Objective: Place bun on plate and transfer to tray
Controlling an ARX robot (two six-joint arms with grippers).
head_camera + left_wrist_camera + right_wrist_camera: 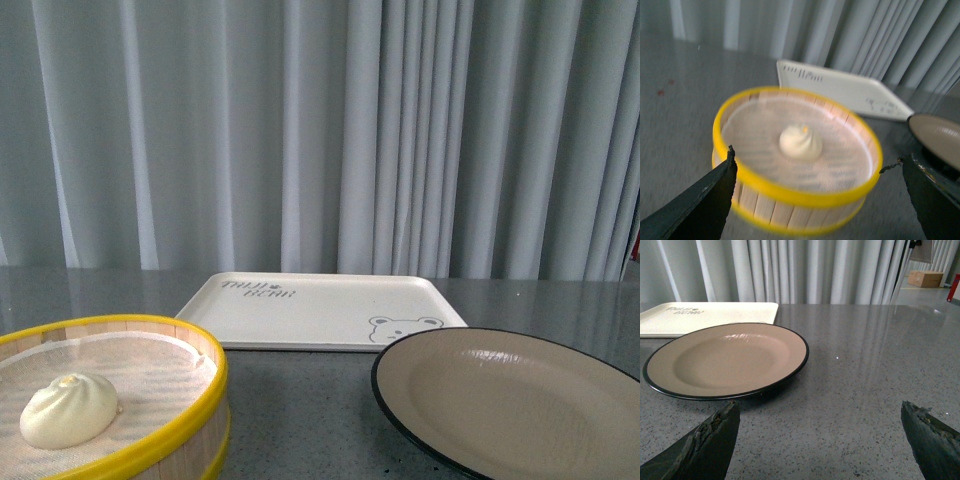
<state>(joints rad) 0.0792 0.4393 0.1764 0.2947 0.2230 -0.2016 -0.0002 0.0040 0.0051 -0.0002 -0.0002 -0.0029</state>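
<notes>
Sitting in the lower left of the front view, the bun (68, 410) rests on the white mesh inside a yellow-rimmed basket (190, 420). The tray (300, 312) lies flat on the grey table (300, 410) in the middle of that view, behind the basket, with its bear face at its near right corner. The plate (500, 400) fills the lower right, its black rim close against the tray's near edge; I cannot tell whether they touch. A pale curtain (320, 130) hangs across the back.

My left gripper (817, 160) is spread wide and grips nothing. Its dark fingers (700, 200) frame the basket and bun, and that picture is blurred. My right gripper (819, 407) is spread wide too, grasping nothing, its fingers (710, 445) over the table, with the plate beyond them.
</notes>
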